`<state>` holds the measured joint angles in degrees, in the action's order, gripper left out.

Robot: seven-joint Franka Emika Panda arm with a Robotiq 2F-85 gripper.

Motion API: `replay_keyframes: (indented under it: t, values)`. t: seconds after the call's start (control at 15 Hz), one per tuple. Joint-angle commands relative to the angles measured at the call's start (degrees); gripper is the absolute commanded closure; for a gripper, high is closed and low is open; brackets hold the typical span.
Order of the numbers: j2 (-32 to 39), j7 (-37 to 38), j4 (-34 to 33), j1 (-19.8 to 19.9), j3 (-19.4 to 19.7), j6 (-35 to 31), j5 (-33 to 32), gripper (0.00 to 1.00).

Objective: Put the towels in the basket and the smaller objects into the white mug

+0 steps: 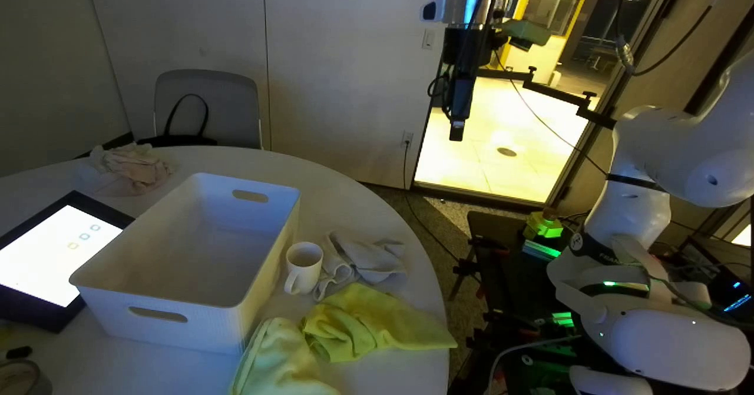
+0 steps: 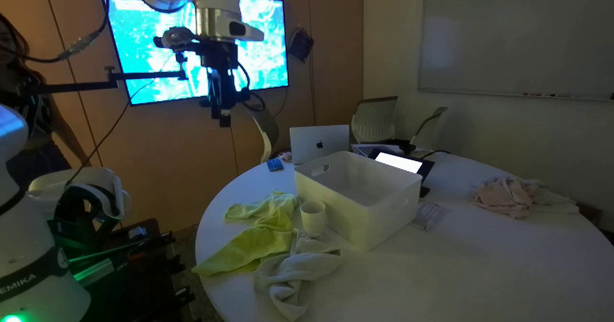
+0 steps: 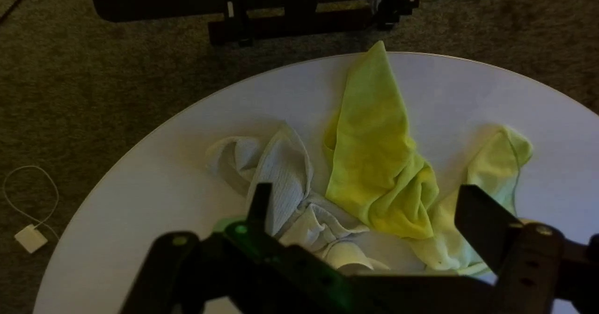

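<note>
My gripper (image 3: 366,194) is open and empty, high above the round table; it also shows in both exterior views (image 1: 456,129) (image 2: 223,119). Below it lie a crumpled grey towel (image 3: 283,178), a bright yellow towel (image 3: 374,159) and a pale yellow-green towel (image 3: 491,169). The white mug (image 1: 303,274) stands upright between the grey towel and the white basket (image 1: 200,327); the gripper partly hides it in the wrist view (image 3: 345,254). The basket's visible inside is bare. A pinkish, whitish cloth (image 2: 503,196) lies past the basket. I cannot tell which things are the smaller objects.
A tablet (image 1: 56,254) with a lit screen stands beside the basket. A silver laptop (image 2: 319,143), a blue item (image 2: 275,164) and a clear packet (image 2: 427,215) are on the table. A small black object (image 1: 19,352) lies near the tablet. The yellow towel's tip reaches the table edge.
</note>
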<state>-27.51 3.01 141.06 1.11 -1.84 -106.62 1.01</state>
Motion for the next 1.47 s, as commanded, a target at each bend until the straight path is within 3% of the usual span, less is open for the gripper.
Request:
replay_keyframes:
  t: [0.0,0.4,0.87,1.4]
  values:
    - [2.61,-2.77,4.58,-0.71,0.58,-7.46,-1.00,0.00]
    - [11.03,-4.16,8.86,-0.16,1.12,-19.81,-1.45,0.00]
    - [25.41,0.17,8.15,0.92,1.16,-35.84,-4.14,0.00]
    - [39.49,0.59,5.66,1.01,3.23,-44.40,-3.54,0.00]
